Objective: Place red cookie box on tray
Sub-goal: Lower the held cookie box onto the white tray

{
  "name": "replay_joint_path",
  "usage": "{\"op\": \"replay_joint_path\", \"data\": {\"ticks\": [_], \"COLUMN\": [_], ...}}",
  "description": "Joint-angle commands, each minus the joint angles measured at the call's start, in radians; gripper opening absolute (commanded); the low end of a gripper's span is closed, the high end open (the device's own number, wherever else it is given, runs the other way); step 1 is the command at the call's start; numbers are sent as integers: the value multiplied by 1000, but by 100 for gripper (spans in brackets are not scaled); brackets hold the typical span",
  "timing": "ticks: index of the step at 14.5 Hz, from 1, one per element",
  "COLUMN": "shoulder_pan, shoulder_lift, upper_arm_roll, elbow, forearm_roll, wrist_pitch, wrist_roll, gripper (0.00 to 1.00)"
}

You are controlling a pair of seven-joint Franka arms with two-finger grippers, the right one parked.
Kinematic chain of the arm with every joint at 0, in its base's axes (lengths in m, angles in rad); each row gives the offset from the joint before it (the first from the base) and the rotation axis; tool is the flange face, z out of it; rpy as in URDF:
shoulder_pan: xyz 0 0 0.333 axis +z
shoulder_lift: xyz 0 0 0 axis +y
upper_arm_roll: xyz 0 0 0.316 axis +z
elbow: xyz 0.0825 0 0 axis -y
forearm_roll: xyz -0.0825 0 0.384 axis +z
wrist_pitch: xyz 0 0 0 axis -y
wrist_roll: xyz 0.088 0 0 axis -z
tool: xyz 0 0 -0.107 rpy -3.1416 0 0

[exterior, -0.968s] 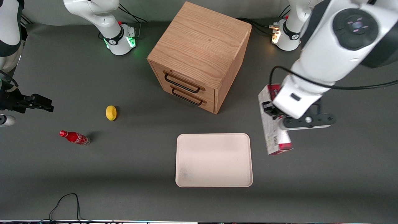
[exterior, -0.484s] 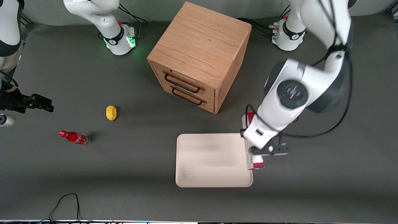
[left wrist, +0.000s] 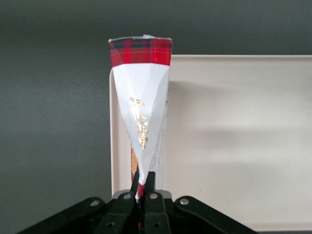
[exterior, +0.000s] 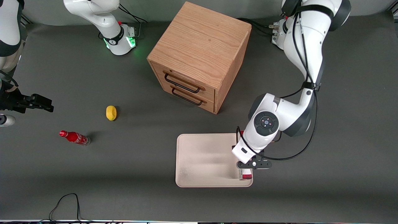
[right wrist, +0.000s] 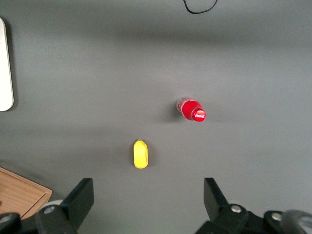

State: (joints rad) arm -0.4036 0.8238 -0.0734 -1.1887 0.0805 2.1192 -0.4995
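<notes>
My end effector [exterior: 245, 169] is closed tight on the red cookie box [left wrist: 141, 107]; in the left wrist view its two fingers [left wrist: 148, 187] pinch the box's crushed middle between them. I hold the box on its narrow edge, and it lies along the short rim of the tray [exterior: 205, 158] at the working arm's end, just inside that rim. I cannot tell if the box touches the tray floor. The rest of the tray spreads from my end effector toward the parked arm's end. Farther from the front camera than my end effector stands the wooden cabinet [exterior: 199, 49]. Well apart, toward the parked arm's end of the worktop [exterior: 130, 199], lie a yellow lemon [exterior: 111, 112] and a small red cola bottle [exterior: 74, 137].
</notes>
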Motion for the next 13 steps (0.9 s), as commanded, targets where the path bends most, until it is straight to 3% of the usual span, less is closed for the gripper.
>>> {"op": "replay_joint_path", "data": {"ticks": [1,9,10,11,12,13], "shoulder_pan": [-14,-12,-12,-12,-11,-12], "shoulder_lift": [21,58,60,58,54,52], "upper_arm_roll": [15,15,18,20,20,20], "elbow": [-12,-47,-51,-55,-57,-57], "forearm_roll": [22,27,28,28,28,28], "wrist_pitch": [51,160,163,165,165,154], "wrist_roll": [10,-2,-1,-2,-2,-4], "gripper": [0,0,68,86,97,99]}}
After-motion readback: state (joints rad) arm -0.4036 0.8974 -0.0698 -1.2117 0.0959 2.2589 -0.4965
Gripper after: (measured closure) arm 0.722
